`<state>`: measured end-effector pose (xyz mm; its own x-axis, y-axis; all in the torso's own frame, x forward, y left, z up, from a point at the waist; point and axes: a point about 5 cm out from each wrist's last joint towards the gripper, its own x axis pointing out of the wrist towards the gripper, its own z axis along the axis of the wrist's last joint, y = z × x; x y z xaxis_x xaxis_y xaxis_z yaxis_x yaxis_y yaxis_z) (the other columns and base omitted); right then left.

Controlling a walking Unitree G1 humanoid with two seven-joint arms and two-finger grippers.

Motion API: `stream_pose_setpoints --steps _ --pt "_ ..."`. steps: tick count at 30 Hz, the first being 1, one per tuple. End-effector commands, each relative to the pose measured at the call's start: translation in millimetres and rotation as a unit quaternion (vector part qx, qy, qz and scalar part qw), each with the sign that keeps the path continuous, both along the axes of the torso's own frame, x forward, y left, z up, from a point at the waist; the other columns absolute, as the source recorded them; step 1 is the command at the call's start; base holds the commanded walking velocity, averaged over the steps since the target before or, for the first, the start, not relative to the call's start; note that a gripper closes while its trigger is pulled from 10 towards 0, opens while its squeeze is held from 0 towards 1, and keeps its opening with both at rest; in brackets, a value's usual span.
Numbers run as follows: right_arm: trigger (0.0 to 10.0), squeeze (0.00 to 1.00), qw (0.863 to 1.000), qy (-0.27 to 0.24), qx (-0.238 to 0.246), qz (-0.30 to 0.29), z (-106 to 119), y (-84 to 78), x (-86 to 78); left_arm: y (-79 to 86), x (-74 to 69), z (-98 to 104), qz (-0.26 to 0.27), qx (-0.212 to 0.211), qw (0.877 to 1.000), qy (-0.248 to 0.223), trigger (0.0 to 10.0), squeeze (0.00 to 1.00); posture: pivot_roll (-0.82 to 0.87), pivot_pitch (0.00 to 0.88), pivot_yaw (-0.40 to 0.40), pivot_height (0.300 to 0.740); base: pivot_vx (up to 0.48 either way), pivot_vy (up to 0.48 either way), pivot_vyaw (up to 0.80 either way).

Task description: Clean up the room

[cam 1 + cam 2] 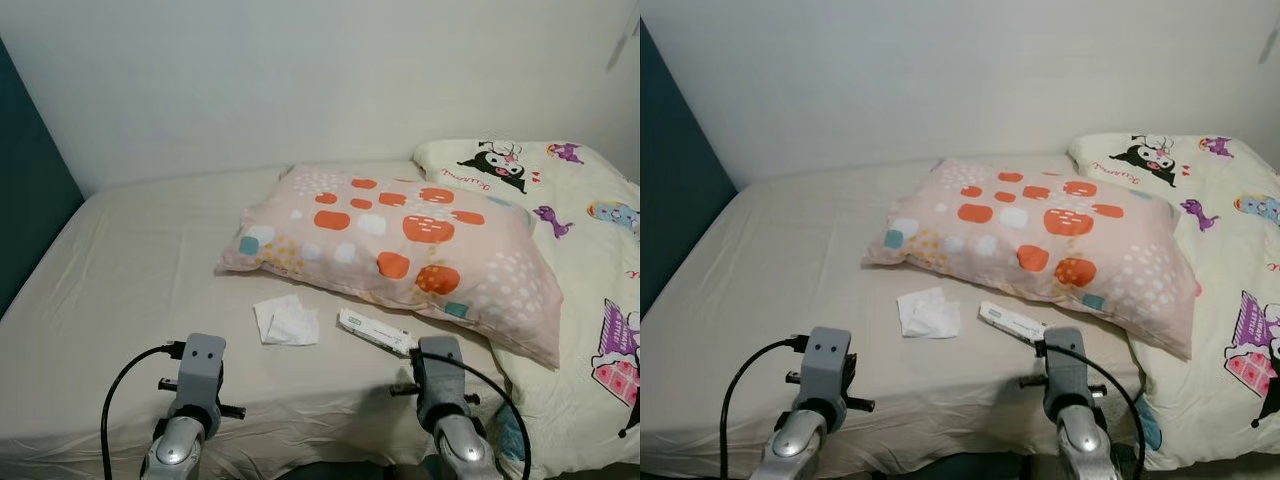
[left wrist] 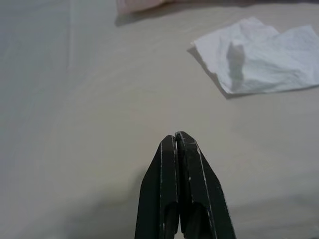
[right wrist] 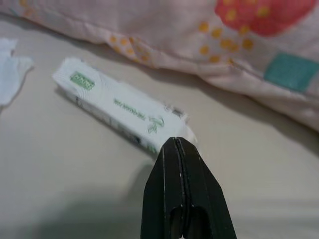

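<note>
I have both arms raised at the bottom of the head view, over the near edge of the bed (image 1: 130, 290), and I judge this as the approach before the first pickup. Two bits of litter lie on the beige sheet just below centre frame: a crumpled white tissue (image 1: 286, 321) and, to its right, a white and green wrapper packet (image 1: 376, 331) lying just in front of the spotted pillow (image 1: 400, 245). My right gripper (image 3: 185, 143) has its fingers pressed together, the tips pointing at the near end of the packet, seemingly just short of it. My left gripper (image 2: 177, 137) is likewise closed, with the tissue ahead in the upper right of its wrist view. Next I would need to spread the right fingers and come down across the packet's narrow width.
</note>
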<state>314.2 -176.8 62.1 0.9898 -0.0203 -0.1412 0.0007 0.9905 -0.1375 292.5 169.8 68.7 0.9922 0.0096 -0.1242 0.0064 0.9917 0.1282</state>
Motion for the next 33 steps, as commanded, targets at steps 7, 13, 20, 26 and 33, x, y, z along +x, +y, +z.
stream_pose_setpoints --steps 7,13,20,26,33 --pt "10.0 0.02 0.999 -0.002 0.004 0.031 14 -3.7 15.8 21.6 -2.9 4 0.019 0.002 1.000 0.002 10.0 0.00 0.06 0.187 -0.017 0.577 0.000 0.000 0.00" --pt "10.0 1.00 0.999 -0.011 -0.011 0.046 32 -13.9 33.5 26.8 -4.4 12 0.019 -0.011 1.000 -0.008 10.0 0.00 0.08 0.222 -0.023 0.577 0.000 0.000 0.00" --pt "10.0 1.00 0.998 0.011 -0.006 0.067 39 -21.0 44.7 29.1 -7.1 23 0.008 -0.026 0.999 -0.016 10.0 0.00 0.10 0.253 -0.025 0.577 0.000 0.000 0.00" --pt "10.0 1.00 0.996 0.025 0.020 0.085 46 -24.3 52.6 33.7 -9.1 28 0.006 -0.029 0.999 -0.016 10.0 0.00 0.12 0.266 -0.022 0.577 0.000 0.000 0.00" --pt "10.0 1.00 0.992 0.040 0.026 0.113 54 -24.4 59.2 37.5 -8.9 35 0.012 -0.031 0.999 -0.018 10.0 0.00 0.13 0.271 -0.022 0.577 0.000 0.000 0.00"
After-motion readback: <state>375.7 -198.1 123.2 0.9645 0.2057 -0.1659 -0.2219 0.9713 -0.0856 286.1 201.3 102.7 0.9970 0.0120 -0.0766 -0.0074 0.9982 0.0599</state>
